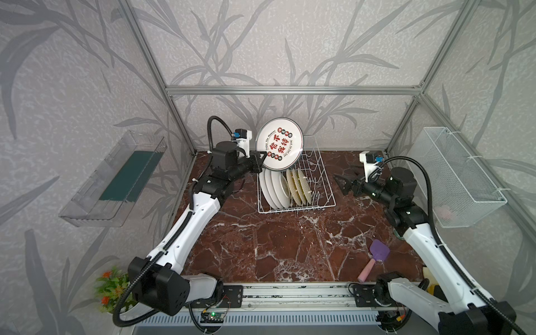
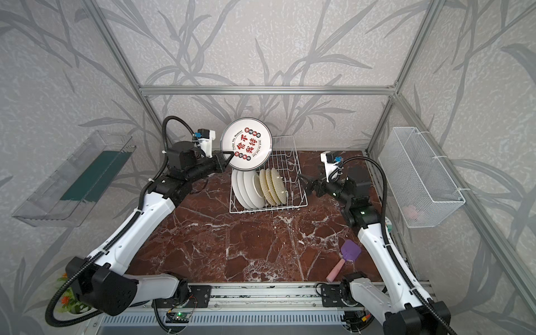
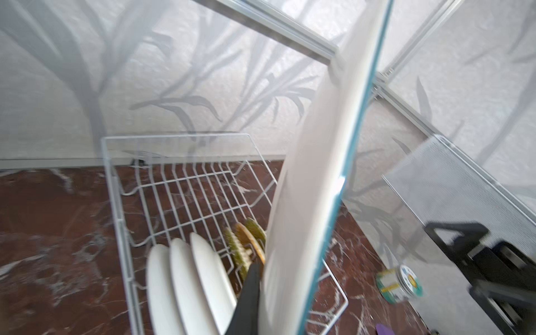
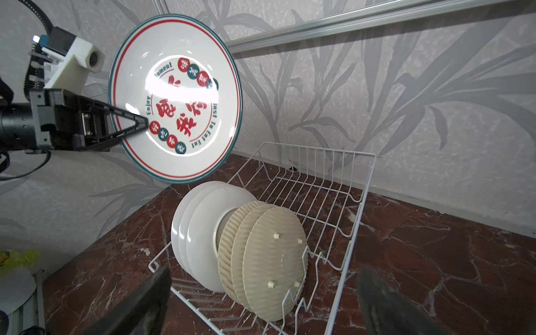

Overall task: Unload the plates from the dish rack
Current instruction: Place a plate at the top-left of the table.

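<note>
One printed plate (image 1: 280, 143) hung above the dish rack (image 1: 298, 209), pinched at its rim by your left pincer (image 1: 263, 158); that edge hold could have slipped, dropping it onto six plates (image 1: 275, 188) below; your right pincer (image 1: 342, 184) stood spread nearby.

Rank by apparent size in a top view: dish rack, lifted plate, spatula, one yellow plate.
1. dish rack
2. lifted plate
3. spatula and yellow plate: unsure, the plate is edge-on

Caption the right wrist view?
Left gripper holds printed plate above dish rack; white plates and yellow plates racked.
</note>
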You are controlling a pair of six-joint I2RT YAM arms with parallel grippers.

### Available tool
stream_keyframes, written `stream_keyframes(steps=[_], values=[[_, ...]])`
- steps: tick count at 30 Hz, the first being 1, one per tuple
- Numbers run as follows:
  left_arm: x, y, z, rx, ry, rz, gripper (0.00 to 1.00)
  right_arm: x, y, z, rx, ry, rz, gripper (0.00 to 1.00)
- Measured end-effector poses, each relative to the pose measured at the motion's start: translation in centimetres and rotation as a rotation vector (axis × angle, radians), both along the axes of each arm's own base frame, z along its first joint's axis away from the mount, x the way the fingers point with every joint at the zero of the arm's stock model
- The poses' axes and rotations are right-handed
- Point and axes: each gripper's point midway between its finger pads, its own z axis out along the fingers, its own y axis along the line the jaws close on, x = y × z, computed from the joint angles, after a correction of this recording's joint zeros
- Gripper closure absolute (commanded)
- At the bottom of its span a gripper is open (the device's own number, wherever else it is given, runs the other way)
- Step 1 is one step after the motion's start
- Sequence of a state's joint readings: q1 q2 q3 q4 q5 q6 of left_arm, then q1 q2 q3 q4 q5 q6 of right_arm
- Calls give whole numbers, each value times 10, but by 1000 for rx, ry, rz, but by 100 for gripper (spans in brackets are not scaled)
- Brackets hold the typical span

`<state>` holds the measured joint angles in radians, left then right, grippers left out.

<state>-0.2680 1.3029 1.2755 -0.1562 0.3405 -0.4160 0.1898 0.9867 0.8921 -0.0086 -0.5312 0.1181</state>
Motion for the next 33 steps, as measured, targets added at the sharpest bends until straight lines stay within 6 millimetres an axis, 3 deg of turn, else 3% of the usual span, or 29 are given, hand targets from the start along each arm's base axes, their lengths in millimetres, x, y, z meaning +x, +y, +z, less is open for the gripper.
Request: stream_keyframes(steps=[5, 14, 23, 33], values=[[11, 61, -10, -20, 13, 219, 100, -22, 5, -14, -36, 28, 30, 1], [15, 135, -92, -112, 179, 498, 100, -36, 10, -49, -69, 115, 43, 1], [29, 175, -121, -235, 207, 635, 100, -36, 12, -50, -74, 115, 39, 1], [42, 198, -216, -340, 375, 700, 100, -35, 11, -52, -79, 119, 28, 1]])
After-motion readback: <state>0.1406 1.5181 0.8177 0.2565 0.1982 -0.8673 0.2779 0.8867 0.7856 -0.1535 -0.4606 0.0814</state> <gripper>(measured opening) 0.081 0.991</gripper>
